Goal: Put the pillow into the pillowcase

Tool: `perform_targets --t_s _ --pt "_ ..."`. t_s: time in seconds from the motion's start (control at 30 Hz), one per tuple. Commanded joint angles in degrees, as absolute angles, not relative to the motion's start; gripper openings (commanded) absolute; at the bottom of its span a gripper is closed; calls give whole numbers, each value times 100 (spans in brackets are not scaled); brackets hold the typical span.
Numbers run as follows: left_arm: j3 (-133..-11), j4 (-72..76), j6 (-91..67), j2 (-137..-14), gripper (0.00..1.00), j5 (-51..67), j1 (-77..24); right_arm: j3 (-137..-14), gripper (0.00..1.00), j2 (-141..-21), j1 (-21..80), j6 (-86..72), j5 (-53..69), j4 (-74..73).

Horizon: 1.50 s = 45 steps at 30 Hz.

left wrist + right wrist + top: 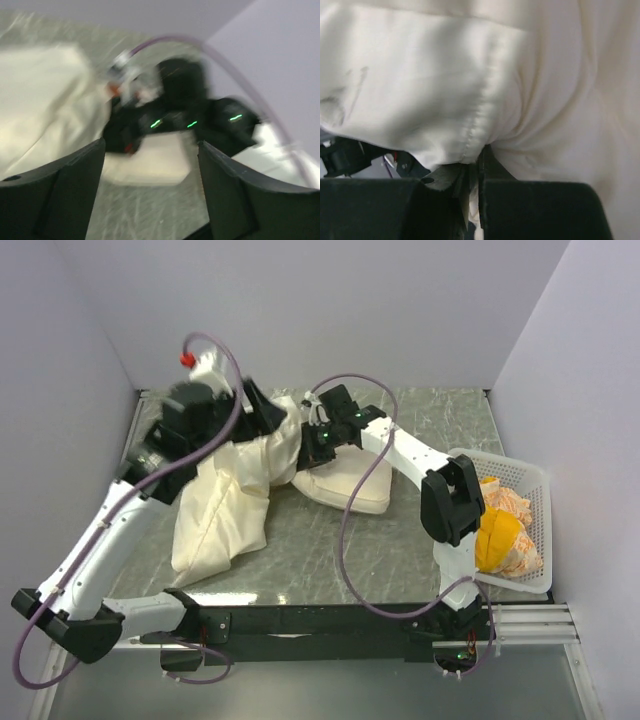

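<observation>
The pillowcase is a large wrinkly cream sack lying left of centre, with its upper end raised. The pillow is a puffy cream cushion lying beside it on the right; its print is not visible. My right gripper is shut on a seamed edge of the pillowcase, with fabric pinched between its jaws. My left gripper hovers open and empty by the raised end. In the blurred left wrist view its gap frames the pillow, with the pillowcase to the left.
A white basket holding orange and yellow items stands at the right edge of the table. Grey walls close in the back and both sides. The right arm's cable loops over the table in front of the pillow.
</observation>
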<state>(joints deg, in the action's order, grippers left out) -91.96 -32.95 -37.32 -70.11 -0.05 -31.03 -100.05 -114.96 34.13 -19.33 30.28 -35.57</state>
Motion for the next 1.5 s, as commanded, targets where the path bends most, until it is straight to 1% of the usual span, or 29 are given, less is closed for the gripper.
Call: perform_targets --t_s 0.0,0.07,0.1,0.17,0.2,0.33,0.4,0.43,0.5,0.6,0.67,0.7,0.77,0.8,0.87,0.93,1.03,1.1,1.17,1.3,1.33,1.4,1.43,1.47 --pt "-7056 -3041 -4383 -6392 79 -1641 -3383 -10046 0 -11848 2664 -2320 3013 -3270" --pt "-6358 -2805 -4709 -6119 86 -2116 -3436 -9836 0 -11560 2663 -2399 2971 -3024" --pt "-5719 -2725 -5050 -5830 90 -2440 -3437 -9800 0 -11479 2663 -2399 2971 -2980" --pt "-5136 -2402 -5404 -5539 95 -2557 -3437 -9800 0 -11313 2654 -2399 2962 -3050" --pt "-4689 -2330 -5640 -5337 97 -2627 -3437 -9826 0 -11259 2654 -2391 2936 -3085" --pt "-4000 -2005 -5792 -5343 98 -2628 -3437 -9870 0 -11057 2654 -2356 2988 -3181" --pt "-3859 -2064 -5931 -5649 95 -2742 -3437 -9861 0 -11022 2672 -2355 3032 -3208" --pt "-3824 -2144 -6020 -5747 93 -2977 -3437 -9844 0 -10995 2663 -2355 3032 -3225" --pt "-3658 -2215 -6291 -5871 92 -3198 -3437 -9774 0 -10890 2654 -2356 3015 -3217" --pt "-3533 -2179 -6581 -5932 92 -3576 -3437 -9633 0 -10688 2663 -2338 2988 -3199" --pt "-3612 -2731 -6968 -6020 93 -4083 -3437 -9545 0 -10530 2654 -2329 2909 -3225" --pt "-3665 -2942 -7457 -6047 95 -4226 -3445 -9510 0 -10468 2663 -2338 2909 -3226" --pt "-3595 -3050 -7690 -5925 95 -4446 -3515 -9413 0 -10301 2663 -2338 2892 -3191" --pt "-3447 -2937 -7682 -5637 98 -4421 -3533 -9413 0 -10266 2663 -2338 2892 -3190" --pt "-3297 -2577 -7559 -5310 97 -4368 -3533 -9404 0 -10187 2654 -2320 2883 -3243" --pt "-3269 -2601 -7611 -5010 97 -4403 -3525 -9396 0 -10108 2663 -2329 2900 -3243" --pt "-3550 -3180 -7909 -5246 99 -4693 -3507 -9404 0 -10055 2663 -2347 2900 -3252" --pt "-3804 -3637 -8208 -5685 99 -4807 -3498 -9395 0 -10020 2654 -2364 2935 -3252" --pt "-3902 -3639 -8139 -6062 99 -4808 -3489 -9404 0 -9976 2654 -2391 2953 -3261" --pt "-3824 -3202 -7955 -6275 99 -4825 -3402 -9483 0 -9853 2663 -2452 2988 -3349" --pt "-3797 -3104 -7884 -6249 97 -4877 -3367 -9483 0 -9818 2663 -2496 3006 -3357" --pt "-3718 -2762 -7437 -6083 83 -4939 -3323 -9501 0 -9721 2698 -2514 2988 -3418" --pt "-3692 -2490 -7288 -6021 75 -4948 -3227 -9510 0 -9677 2707 -2522 2980 -3445" --pt "-3657 -2383 -7086 -5916 57 -4940 -3156 -9501 0 -9633 2707 -2522 2971 -3454"
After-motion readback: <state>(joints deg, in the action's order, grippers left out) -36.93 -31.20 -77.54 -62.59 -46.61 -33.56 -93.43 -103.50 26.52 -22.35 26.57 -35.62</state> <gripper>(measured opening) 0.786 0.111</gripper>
